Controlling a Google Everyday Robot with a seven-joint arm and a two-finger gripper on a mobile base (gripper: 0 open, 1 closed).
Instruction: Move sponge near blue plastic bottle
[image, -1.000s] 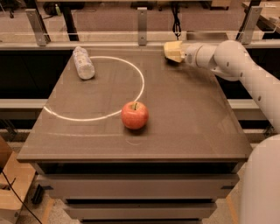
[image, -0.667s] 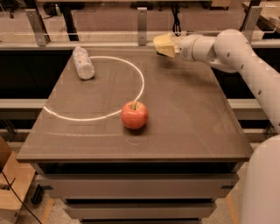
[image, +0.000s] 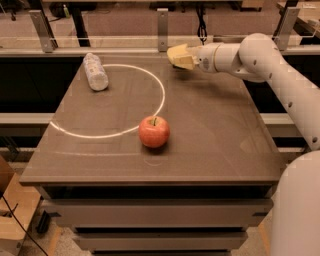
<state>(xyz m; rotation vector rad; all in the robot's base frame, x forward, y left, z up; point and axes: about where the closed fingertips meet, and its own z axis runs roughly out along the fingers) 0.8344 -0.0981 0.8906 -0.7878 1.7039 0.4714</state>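
Pale yellow sponge sits pinched in the claw, held in the air over the far edge of the table, right of centre. Carrying looks to be the step in hand. Next, the arm should swing left toward the blue plastic bottle, lying on its side near the far left corner, and lower the sponge beside it. A red apple stands nearer the front, apparently clear of that path.
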